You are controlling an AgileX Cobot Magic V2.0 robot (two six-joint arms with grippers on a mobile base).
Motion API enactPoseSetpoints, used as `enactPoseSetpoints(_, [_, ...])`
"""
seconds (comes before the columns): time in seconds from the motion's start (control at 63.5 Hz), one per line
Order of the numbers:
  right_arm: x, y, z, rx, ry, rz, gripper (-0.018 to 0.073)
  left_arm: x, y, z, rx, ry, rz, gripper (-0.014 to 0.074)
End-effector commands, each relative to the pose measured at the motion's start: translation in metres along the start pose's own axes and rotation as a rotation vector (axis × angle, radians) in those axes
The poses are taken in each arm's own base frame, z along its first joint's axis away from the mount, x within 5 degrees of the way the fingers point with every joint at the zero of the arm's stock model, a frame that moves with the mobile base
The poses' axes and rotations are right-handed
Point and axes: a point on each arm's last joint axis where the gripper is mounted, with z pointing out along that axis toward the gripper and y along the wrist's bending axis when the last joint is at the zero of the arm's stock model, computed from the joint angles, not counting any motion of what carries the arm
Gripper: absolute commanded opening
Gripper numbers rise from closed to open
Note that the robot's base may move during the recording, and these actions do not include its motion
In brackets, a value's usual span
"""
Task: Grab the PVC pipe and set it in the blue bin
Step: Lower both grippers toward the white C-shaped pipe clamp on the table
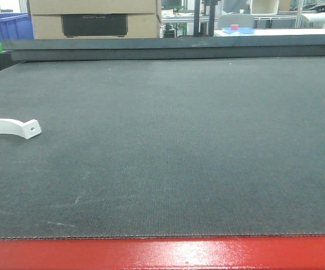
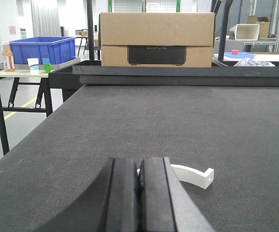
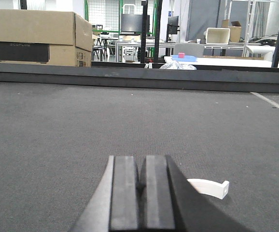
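The PVC pipe, a smooth white plastic arch ending in a flat tab with one round hole, is lying well in from the left edge of the coarse, dark woven mat. Over the mat, the left gripper is hanging with its blocky black jaws clenched on nothing. The right gripper is doing likewise. The boxy blue bin is sitting off the mat's far left corner.
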Motion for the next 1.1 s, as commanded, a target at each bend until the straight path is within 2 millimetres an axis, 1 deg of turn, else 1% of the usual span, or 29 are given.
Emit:
enactPoseSetpoints(0.0, [-0.003,0.0,0.0,-0.005,-0.017,-0.006,-0.0168,-0.003,0.0,0.0,-0.003,-0.024,-0.002,-0.0111])
enactPoseSetpoints(0.504, [-0.003,0.0,0.0,-0.005,-0.017,-0.006,-0.0168,-0.003,0.0,0.0,-0.003,-0.024,-0.002,-0.0111])
enactPoseSetpoints(0.614, [-0.003,0.0,0.0,-0.005,-0.017,-0.006,-0.0168,-0.003,0.0,0.0,-0.004,-0.029,0.063,-0.0111])
enactPoseSetpoints(0.772, [-0.003,0.0,0.0,-0.004,-0.02,-0.013,-0.0168,-0.005,0.0,-0.001,-0.004,-0.048,0.065,-0.0111])
enactPoseSetpoints(0.803, [-0.004,0.0,0.0,-0.004,-0.032,-0.026,-0.0168,-0.006,0.0,-0.001,-0.003,-0.062,0.065,-0.0111])
enactPoseSetpoints(0.866, [-0.011,0.0,-0.001,-0.001,-0.109,-0.04,-0.0168,-0.007,0.0,-0.001,-0.003,-0.072,0.065,-0.0111])
enactPoseSetpoints(0.913, [-0.021,0.0,-0.003,0.003,-0.221,-0.039,-0.0168,-0.017,0.001,-0.002,-0.008,-0.085,0.065,-0.0111])
enactPoseSetpoints(0.961, [-0.026,0.0,-0.004,0.005,-0.28,-0.039,-0.0168,-0.03,0.001,-0.004,-0.011,-0.103,0.065,-0.0111])
enactPoseSetpoints(0.976, [-0.026,0.0,-0.004,0.005,-0.28,-0.039,-0.0168,-0.034,0.001,-0.005,-0.013,-0.105,0.068,-0.0111])
enactPoseSetpoints(1.039, [-0.041,0.0,-0.006,0.004,-0.299,-0.039,-0.0168,-0.057,0.003,-0.01,-0.023,-0.144,0.097,-0.0111])
enactPoseSetpoints(1.087, [-0.057,0.001,-0.01,0.002,-0.298,-0.039,-0.0168,-0.071,0.004,-0.014,-0.035,-0.169,0.134,-0.0111])
